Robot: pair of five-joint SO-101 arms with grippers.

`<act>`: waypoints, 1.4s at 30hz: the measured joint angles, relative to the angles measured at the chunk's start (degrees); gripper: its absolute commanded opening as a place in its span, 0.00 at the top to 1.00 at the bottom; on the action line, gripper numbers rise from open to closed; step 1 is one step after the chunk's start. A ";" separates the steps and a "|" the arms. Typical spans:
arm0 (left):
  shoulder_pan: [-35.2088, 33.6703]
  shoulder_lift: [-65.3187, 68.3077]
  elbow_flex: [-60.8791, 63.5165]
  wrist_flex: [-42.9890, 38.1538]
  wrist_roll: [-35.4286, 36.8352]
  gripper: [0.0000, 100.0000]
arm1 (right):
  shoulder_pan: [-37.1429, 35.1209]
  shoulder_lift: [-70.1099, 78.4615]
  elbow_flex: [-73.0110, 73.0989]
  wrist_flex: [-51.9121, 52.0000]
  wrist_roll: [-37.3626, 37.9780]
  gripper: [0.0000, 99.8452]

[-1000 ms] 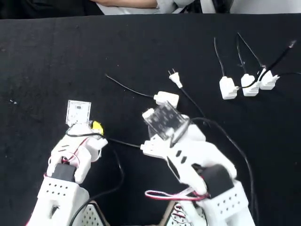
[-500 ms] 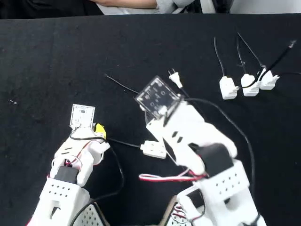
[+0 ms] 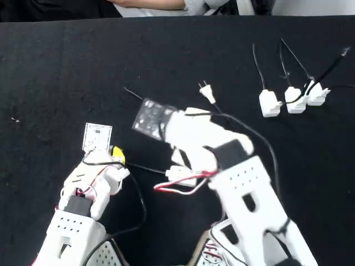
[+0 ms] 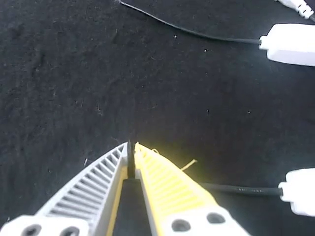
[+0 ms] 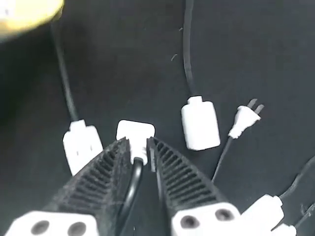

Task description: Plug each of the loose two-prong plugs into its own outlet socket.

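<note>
- The table (image 3: 55, 66) is covered in a matte black cloth with faint pale specks.
- The left tool (image 4: 131, 146) has one grey finger and one yellow finger, both ribbed plastic wedges. They are pressed almost together, with a thin black cord (image 4: 236, 189) pinched at their tips.
- That cord runs over the cloth to a slotted socket (image 5: 81, 145). The socket is a small rounded white plastic block with two narrow slots in its face, and it lies flat on the table.
- The right tool (image 5: 137, 143) has black ribbed fingers closed onto a white plug (image 5: 135, 129). The plug has a smooth rectangular body, and its own black cable passes back between the fingers.
- The white plug sits just beside the slotted socket, with a narrow gap of cloth between them.
- A plain white block (image 5: 201, 123) lies flat on the other side of the white plug. It is rounded, with a short neck where its cable enters.
- A loose plug (image 5: 244, 115) lies near the plain white block. It is slim and white, tapers into its cable, and has two bare metal prongs.
- In the high view the loose plug (image 3: 206, 91) lies on the table just beyond the right arm.
- Three white blocks (image 3: 294, 101) sit in a row toward the table's far right corner, well apart from both arms. Each has a thin black cable.
- A flat square board (image 3: 151, 117) dotted with a grid is mounted on the right arm's wrist.
</note>
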 measured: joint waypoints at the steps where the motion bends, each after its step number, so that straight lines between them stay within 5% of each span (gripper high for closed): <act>1: 0.00 0.00 0.00 0.62 0.00 0.97 | 0.00 1.14 0.00 0.53 2.29 0.99; 15: 0.00 0.00 0.00 4.04 0.00 0.97 | 0.00 4.13 -0.09 4.48 18.02 0.99; 42: 0.00 0.00 0.00 5.19 0.00 0.97 | 0.00 4.40 0.62 10.55 18.64 0.99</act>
